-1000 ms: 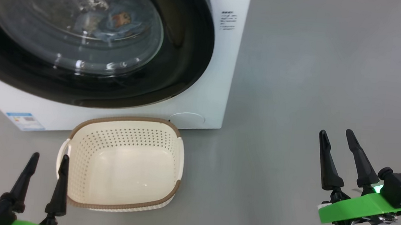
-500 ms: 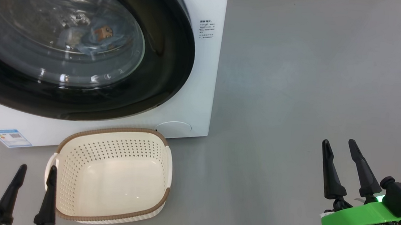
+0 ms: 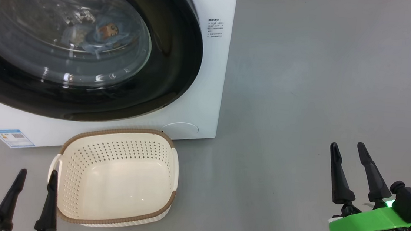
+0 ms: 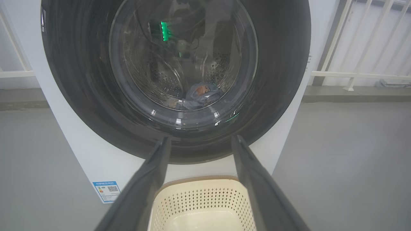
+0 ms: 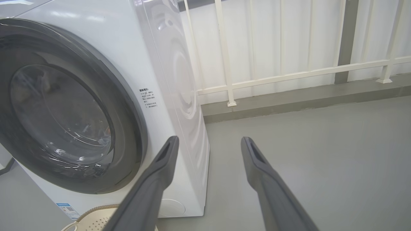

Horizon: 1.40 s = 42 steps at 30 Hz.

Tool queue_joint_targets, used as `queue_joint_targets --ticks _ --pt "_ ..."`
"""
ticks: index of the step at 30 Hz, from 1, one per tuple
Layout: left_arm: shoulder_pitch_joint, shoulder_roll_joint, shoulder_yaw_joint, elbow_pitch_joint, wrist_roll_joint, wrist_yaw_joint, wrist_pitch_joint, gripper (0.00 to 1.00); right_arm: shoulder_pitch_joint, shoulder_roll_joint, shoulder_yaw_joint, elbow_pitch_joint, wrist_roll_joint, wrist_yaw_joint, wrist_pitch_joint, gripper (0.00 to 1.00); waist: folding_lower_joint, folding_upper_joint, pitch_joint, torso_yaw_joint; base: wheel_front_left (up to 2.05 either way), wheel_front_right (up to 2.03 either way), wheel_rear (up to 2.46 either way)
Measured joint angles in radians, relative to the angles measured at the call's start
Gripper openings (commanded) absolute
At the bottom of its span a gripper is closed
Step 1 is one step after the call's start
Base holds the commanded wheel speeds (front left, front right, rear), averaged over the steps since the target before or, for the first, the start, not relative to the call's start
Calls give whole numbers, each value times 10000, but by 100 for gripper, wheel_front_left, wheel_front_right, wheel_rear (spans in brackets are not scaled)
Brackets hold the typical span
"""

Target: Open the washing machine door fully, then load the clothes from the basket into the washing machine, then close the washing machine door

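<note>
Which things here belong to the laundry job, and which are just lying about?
Job: washing machine, its shut door, clothes behind the glass, empty basket, left gripper and right gripper, both open.
Just there: label sticker, white railing, grey floor.

White washing machine (image 3: 209, 93) with its glossy black door (image 3: 175, 53) shut; blue clothes (image 3: 100, 36) lie inside behind the glass. Empty cream basket (image 3: 120, 149) sits on the floor at its six o'clock.

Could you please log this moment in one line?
glossy black round door shut; light blue printed clothes inside steel drum; cream perforated basket empty; left hand open; right hand open
</note>
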Motion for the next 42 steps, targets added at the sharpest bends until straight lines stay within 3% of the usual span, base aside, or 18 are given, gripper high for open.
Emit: queue_joint_targets --ticks 22,23,32,36,42 --pt "0 -52 155 0 2 0 0 100 3 8 8 -13 -2 0 0 100 0 0 39 69 0 0 0" --pt "0 -54 159 0 2 0 0 0 3 8 8 -13 -2 0 -2 0 0 0 36 68 0 0 0" --pt "87 -587 -6 665 -153 0 102 0 432 320 81 775 121 2 92 0 2 0 24 76 0 0 0" --pt "87 -598 -4 665 -614 0 194 0 432 316 63 773 587 2 134 0 22 0 -44 107 0 0 0" --pt "85 -617 -4 667 -1248 0 387 0 432 316 23 777 1216 2 307 0 4 1 -88 154 0 0 0"
